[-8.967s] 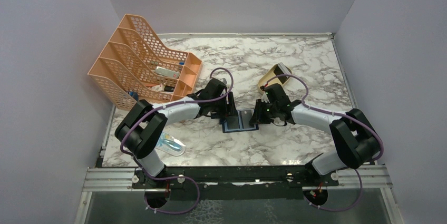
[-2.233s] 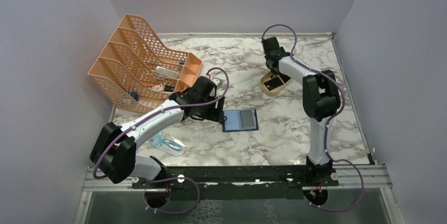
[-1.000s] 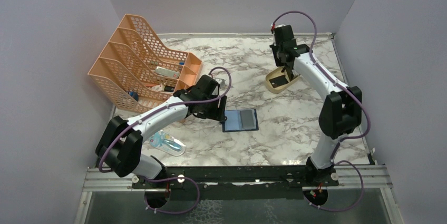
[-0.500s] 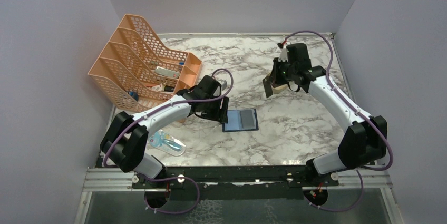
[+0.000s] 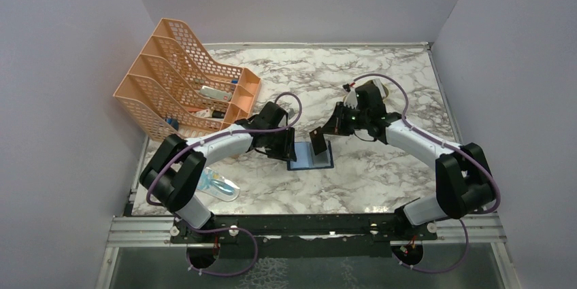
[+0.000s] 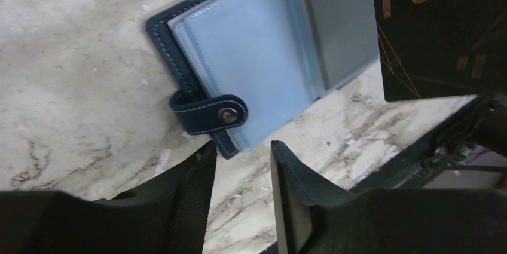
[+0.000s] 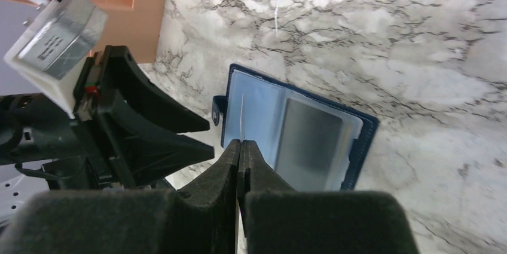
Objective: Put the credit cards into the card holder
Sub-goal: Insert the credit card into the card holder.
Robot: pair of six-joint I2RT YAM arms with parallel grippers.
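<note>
From overhead, the navy card holder [image 5: 305, 161] lies open on the marble table [image 5: 381, 78] between the two arms, at about 6 o'clock from the table's centre, with the orange file rack [image 5: 178, 78] well apart at 10 o'clock. The right gripper [image 5: 331, 128] hangs just above the holder's 1 o'clock corner, clamped on a dark card [image 5: 318, 141] that tilts down toward the pockets. The left gripper [image 5: 286, 147] sits at the holder's 9 o'clock edge. In the left wrist view, the left gripper's fingers [image 6: 203, 176] stand a narrow gap apart with nothing between them, just short of the snap strap [image 6: 209, 113]. I cannot tell whether they touch the cover. The clear pocket leaves fan toward 1 o'clock, and the dark card, with gold lettering, looms at 2 o'clock. In the right wrist view the card shows edge-on as a thin pale line running to 12 o'clock from the closed fingertips and crossing over the pocket leaf nearest the strap. What looks like a grey card [image 7: 308, 143] already fills a pocket at 3 o'clock. The step in hand appears to be the insertion. To do it well, the card's leading edge should meet a pocket mouth squarely and at a shallow angle. The left fingers should pin the cover by the strap so the holder cannot skid, and the push should be slow, because the soft leaves may buckle or the card may ride over them.
</note>
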